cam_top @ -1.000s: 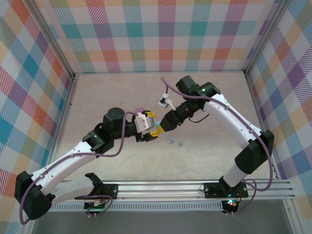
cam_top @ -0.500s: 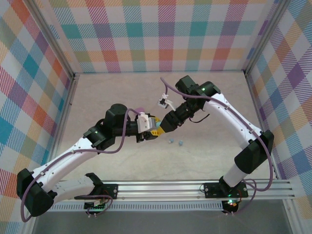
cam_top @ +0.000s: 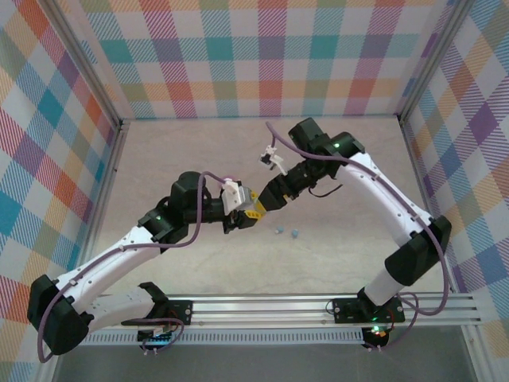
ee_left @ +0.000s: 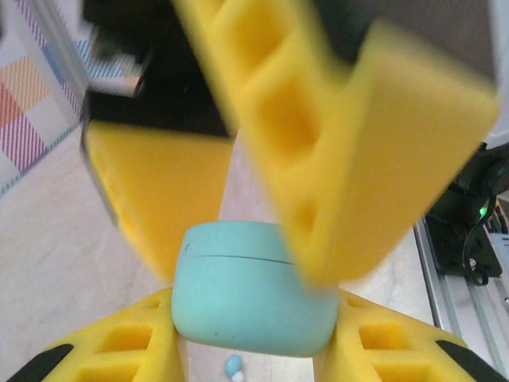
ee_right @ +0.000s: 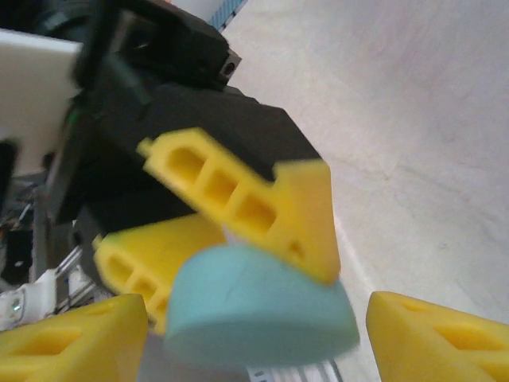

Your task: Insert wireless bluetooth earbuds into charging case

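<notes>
A teal rounded plastic charging case (ee_left: 246, 294), its lid shut, is being gripped between the yellow fingers of the left claw (ee_left: 253, 334) above the beige desk (cam_top: 175, 151). The right claw (ee_right: 258, 334) is being held open around the same case, with one finger visibly clear of it. Two tiny light-blue rounded earbuds (cam_top: 295, 234) are being seen lying on the desk near the claws, outside the case.

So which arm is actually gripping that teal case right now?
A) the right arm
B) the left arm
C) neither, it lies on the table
B: the left gripper presses against both sides of the teal case, lifted off the table, while the right gripper stands open, its jaws apart from the case.
</notes>
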You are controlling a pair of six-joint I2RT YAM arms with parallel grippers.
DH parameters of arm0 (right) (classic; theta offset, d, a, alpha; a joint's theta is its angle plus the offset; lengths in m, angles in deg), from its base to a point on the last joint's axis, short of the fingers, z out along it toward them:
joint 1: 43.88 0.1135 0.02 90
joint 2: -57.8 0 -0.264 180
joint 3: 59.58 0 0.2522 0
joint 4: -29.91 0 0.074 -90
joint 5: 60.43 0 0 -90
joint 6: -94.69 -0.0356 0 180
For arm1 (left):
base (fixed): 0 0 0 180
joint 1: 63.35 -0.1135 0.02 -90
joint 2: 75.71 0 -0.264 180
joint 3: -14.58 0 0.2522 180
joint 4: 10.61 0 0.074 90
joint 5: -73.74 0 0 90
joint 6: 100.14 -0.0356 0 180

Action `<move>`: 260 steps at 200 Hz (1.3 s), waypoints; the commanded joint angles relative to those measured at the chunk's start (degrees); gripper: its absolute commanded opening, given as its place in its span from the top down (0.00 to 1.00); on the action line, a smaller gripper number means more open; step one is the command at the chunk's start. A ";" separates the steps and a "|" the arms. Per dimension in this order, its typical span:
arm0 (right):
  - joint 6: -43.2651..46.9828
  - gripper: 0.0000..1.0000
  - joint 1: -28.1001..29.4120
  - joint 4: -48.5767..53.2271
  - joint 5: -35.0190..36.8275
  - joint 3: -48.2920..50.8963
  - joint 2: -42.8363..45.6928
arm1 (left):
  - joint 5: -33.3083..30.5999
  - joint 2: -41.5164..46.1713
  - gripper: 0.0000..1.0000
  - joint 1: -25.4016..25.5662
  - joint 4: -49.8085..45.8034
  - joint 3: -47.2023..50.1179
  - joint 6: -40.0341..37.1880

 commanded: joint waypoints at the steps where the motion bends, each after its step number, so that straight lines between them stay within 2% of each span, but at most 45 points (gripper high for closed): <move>1: -4.45 0.24 -1.45 -12.43 1.40 7.01 9.47 | 3.99 1.72 0.81 -2.51 13.55 3.91 12.35; 26: -8.04 0.23 -1.19 -31.79 3.54 22.20 19.90 | 5.77 1.34 0.86 -4.18 20.88 5.98 19.51; 42: -5.72 0.23 0.02 -36.99 7.42 27.84 23.81 | 6.86 0.93 0.89 -4.51 22.31 5.43 21.78; 74: 3.50 0.22 3.73 -35.16 15.96 28.17 24.17 | 10.16 -0.56 0.93 -4.55 20.93 2.57 23.37; 101: 5.71 0.22 4.42 -35.76 18.99 26.32 22.82 | 12.78 -2.01 0.96 -4.55 18.75 0.55 23.42; 150: 7.96 0.22 4.40 -34.02 25.49 23.08 20.83 | 13.13 -1.85 0.98 -4.55 17.50 0.27 23.34; 195: 8.25 0.22 3.91 -32.87 27.77 21.38 20.72 | 14.08 -1.68 1.00 -4.55 15.72 0.02 22.72; 260: 8.27 0.22 2.77 -30.20 25.58 18.29 20.85 | 14.54 -1.28 1.00 -4.55 13.64 -0.25 21.42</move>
